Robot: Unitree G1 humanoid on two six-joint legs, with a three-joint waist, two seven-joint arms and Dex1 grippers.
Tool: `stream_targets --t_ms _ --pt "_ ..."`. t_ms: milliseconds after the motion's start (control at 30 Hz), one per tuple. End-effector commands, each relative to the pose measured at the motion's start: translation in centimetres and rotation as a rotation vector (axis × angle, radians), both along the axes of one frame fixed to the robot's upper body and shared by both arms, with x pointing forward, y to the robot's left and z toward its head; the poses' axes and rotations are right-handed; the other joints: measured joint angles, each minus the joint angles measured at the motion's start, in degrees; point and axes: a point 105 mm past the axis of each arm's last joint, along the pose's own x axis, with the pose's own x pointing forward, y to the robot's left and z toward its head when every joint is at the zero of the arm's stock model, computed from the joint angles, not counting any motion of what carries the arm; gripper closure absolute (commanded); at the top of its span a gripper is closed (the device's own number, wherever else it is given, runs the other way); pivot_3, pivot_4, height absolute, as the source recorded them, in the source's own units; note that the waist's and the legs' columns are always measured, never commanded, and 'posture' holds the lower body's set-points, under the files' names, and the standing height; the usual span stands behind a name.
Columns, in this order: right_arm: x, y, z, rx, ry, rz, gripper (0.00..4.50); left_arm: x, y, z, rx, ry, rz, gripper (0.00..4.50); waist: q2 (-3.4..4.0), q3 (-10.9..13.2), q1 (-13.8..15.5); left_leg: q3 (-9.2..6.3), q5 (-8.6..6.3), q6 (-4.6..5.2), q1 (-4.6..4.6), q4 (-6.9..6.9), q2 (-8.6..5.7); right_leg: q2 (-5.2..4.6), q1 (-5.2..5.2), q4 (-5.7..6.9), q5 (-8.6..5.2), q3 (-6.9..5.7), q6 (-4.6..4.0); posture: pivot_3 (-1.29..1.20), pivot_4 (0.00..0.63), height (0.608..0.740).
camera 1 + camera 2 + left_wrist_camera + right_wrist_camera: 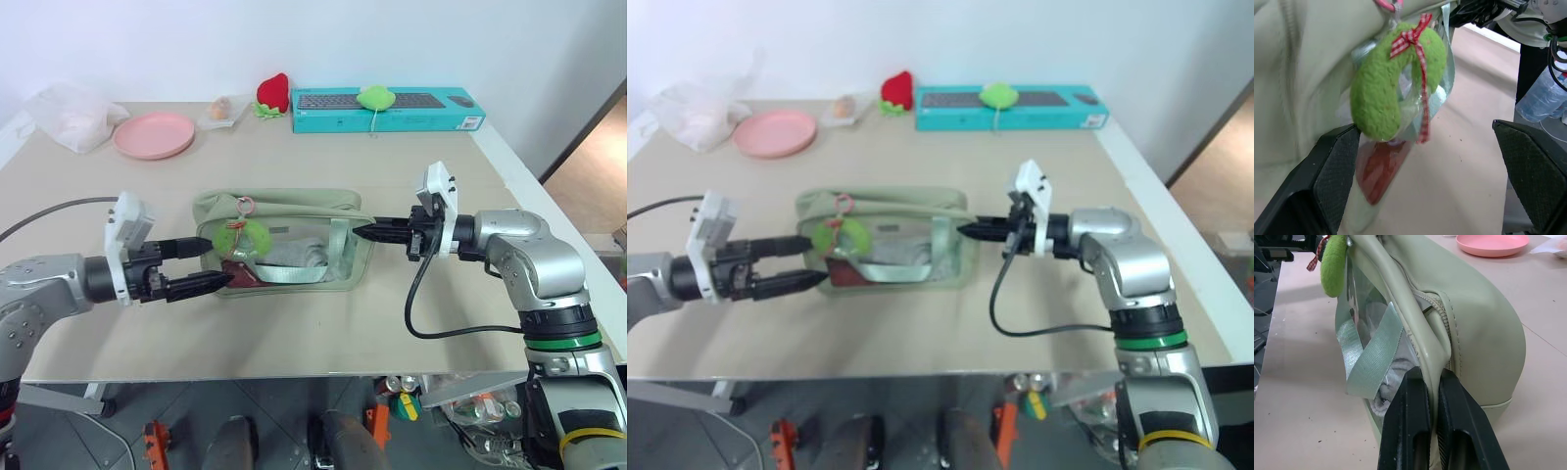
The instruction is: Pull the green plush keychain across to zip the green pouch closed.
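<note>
The green pouch (284, 204) lies mid-table with its clear window facing me. The green plush keychain (240, 235), a lime ring with a red checked ribbon, hangs from the zipper at the pouch's left end. My left gripper (208, 262) is open just left of it; in the left wrist view the keychain (1396, 88) hangs ahead of the spread fingers (1327, 181), nearer one of them, and untouched. My right gripper (364, 233) is shut on the pouch's right end. In the right wrist view its fingers (1410, 421) pinch the pouch's (1484, 323) edge seam beside the zipper.
At the table's back are a pink plate (154, 134), a crumpled plastic bag (69, 116), a red strawberry plush (273, 93) and a teal keyboard box (392, 110) with a lime plush (376, 97) on top. The table's right edge runs behind my right arm.
</note>
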Motion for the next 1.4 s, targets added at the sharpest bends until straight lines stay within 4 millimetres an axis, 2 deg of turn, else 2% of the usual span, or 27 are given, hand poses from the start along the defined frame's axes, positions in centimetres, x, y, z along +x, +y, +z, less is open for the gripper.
stream_targets --t_ms 33,200,667,700,767,900,933,1033,1100,1267,1333,1400 --pt "-0.3 0.2 0.1 -0.008 -0.01 0.007 4.45 0.2 -0.7 0.8 -0.004 -0.044 -0.01 0.02 0.0 0.0 0.0 0.0 0.0 0.0 0.0 0.0 0.0 0.0 0.0 0.0 0.0 0.01 0.0 0.0 0.15 0.74" --pt "-0.4 0.1 0.0 -0.007 -0.008 0.005 4.45 0.5 -1.6 1.3 -0.036 -0.059 -0.016 0.02 -0.01 0.0 -0.1 -0.01 0.0 0.0 0.0 0.0 0.0 0.02 0.01 0.0 0.0 0.01 0.01 0.0 0.15 0.74" --pt "-0.2 0.1 0.1 -0.007 -0.018 0.005 4.45 0.5 -0.8 1.0 -0.024 -0.043 0.011 0.02 -0.01 0.0 0.0 -0.02 0.0 0.0 0.01 0.0 0.0 0.04 0.01 0.0 0.01 0.01 0.01 0.0 0.15 0.74" --pt "-0.2 0.1 0.1 -0.007 -0.019 0.004 4.5 0.5 -0.8 0.9 -0.025 -0.041 0.012 0.56 -0.01 0.0 0.0 -0.03 0.0 0.0 0.01 0.0 0.0 0.04 0.01 0.0 0.01 0.01 0.01 0.0 0.15 0.74" --pt "-0.2 0.1 0.1 -0.007 -0.02 0.004 4.5 0.6 -0.8 0.9 -0.027 -0.042 0.012 1.05 -0.01 0.0 0.0 -0.03 0.0 0.0 0.01 0.0 0.01 0.04 0.01 0.0 0.0 0.01 0.01 0.0 0.15 0.74" --pt "-0.2 0.1 0.1 -0.006 -0.021 0.003 4.5 0.9 -1.0 1.0 -0.036 -0.05 0.018 2.46 -0.01 0.0 0.0 -0.02 0.0 0.0 0.01 0.0 0.0 0.03 0.01 0.0 0.0 0.01 0.01 0.0 0.15 0.74" --pt "-0.2 0.1 0.1 -0.006 -0.022 0.003 4.5 1.0 -1.1 1.1 -0.037 -0.051 0.018 2.68 -0.01 0.0 0.0 -0.02 0.0 0.0 0.01 0.0 0.0 0.03 0.01 0.0 0.0 0.01 0.01 0.0 0.15 0.74" --pt "-0.3 0.1 0.2 -0.005 -0.023 0.002 4.5 1.1 -1.4 1.0 -0.036 -0.051 0.014 3.9 -0.01 0.0 0.0 -0.02 0.0 0.0 0.01 0.0 -0.01 0.02 0.01 0.0 0.01 0.02 0.01 0.0 0.15 0.74" --pt "-0.3 0.1 0.2 -0.007 -0.024 0.0 4.5 1.0 -1.4 1.0 -0.038 -0.051 0.011 4.49 -0.01 0.0 0.0 -0.02 0.0 0.0 0.0 0.0 -0.01 0.03 0.01 0.0 0.0 0.02 0.01 0.0 0.15 0.74" --pt "-0.3 0.0 0.2 -0.007 -0.024 -0.002 4.5 1.2 -1.0 1.7 -0.057 -0.071 0.029 4.49 -0.01 0.0 0.0 -0.02 0.0 0.0 0.0 0.0 0.0 0.02 0.01 0.0 0.0 0.02 0.01 0.0 0.15 0.74" --pt "-0.2 0.0 0.2 -0.009 -0.023 -0.002 4.5 1.6 -0.7 3.2 -0.109 -0.105 0.049 4.49 -0.01 0.0 0.0 -0.03 0.0 0.0 0.0 0.0 -0.01 0.02 0.01 0.0 0.01 0.01 0.01 0.0 0.15 0.74" --pt "-0.2 0.1 0.2 -0.008 -0.023 0.001 4.5 1.9 -0.3 5.9 -0.232 -0.152 0.064 4.49 -0.02 0.0 0.0 -0.04 0.0 0.0 -0.01 0.02 -0.01 0.03 0.02 0.0 0.01 0.01 0.02 0.0 0.15 0.74"
